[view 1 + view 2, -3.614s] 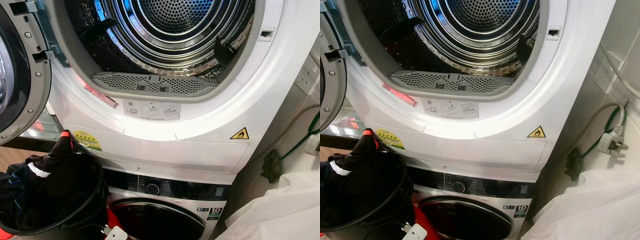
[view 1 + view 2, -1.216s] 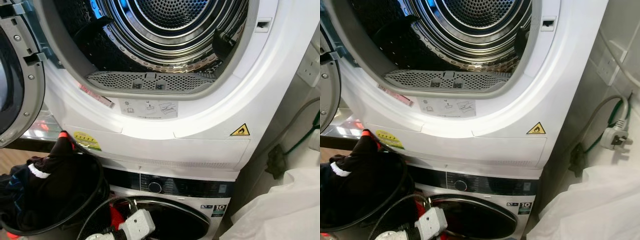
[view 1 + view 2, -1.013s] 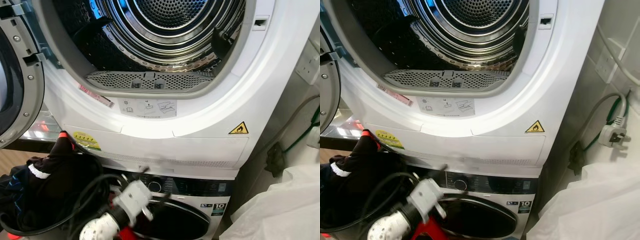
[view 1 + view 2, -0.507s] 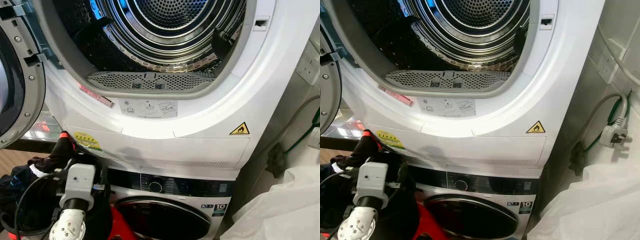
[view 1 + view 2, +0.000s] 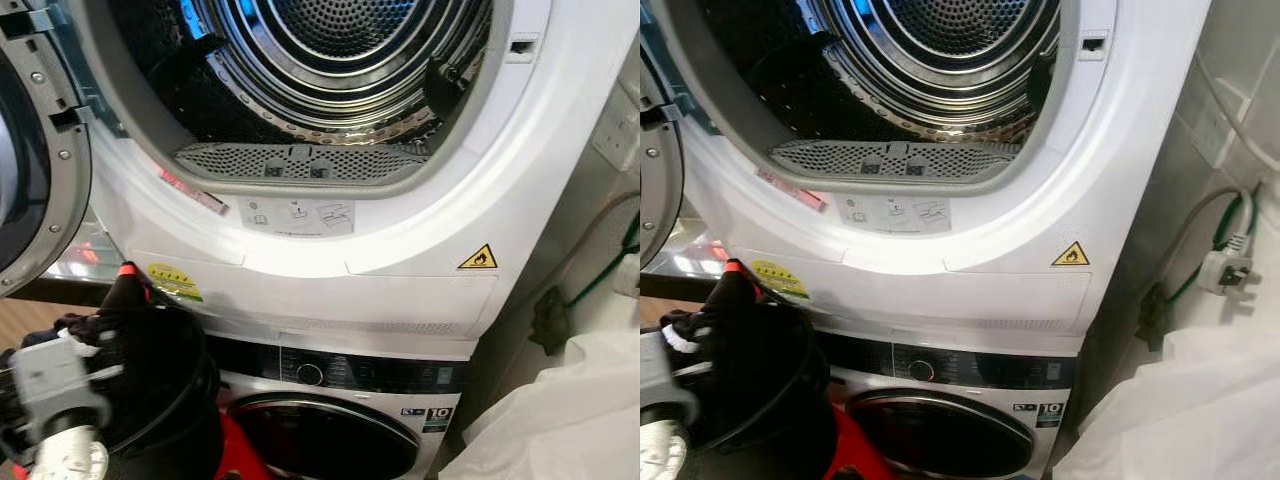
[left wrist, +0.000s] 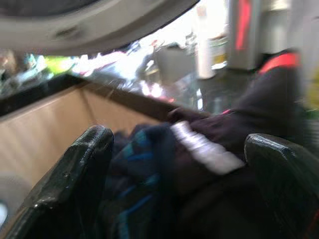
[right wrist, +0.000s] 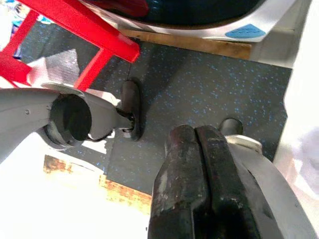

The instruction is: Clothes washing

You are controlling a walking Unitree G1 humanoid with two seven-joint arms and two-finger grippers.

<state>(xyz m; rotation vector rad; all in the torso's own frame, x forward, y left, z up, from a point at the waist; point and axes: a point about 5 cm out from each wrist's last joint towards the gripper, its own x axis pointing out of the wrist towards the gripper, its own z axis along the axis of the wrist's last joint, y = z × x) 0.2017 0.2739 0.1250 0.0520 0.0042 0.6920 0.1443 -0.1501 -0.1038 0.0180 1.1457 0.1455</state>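
Head views: dark clothes (image 5: pixel 150 340) heaped in a black basket (image 5: pixel 195 400) below the open dryer drum (image 5: pixel 330 60).

Left wrist: we saw left gripper (image 6: pixel 174 164) fingers spread over clothes; a shallow grab might drop garments.

Right wrist: right gripper (image 7: pixel 197 164) fingers pressed together above floor (image 7: pixel 209 84).

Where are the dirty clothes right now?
The dark clothes sit in a black basket at the robot's lower left, below the open dryer door. The left gripper hangs open just over them.

A pale tiled wall (image 5: pixel 1240 60) with a socket (image 5: pixel 618 140); dark blue-speckled floor (image 7: pixel 209 84) below.
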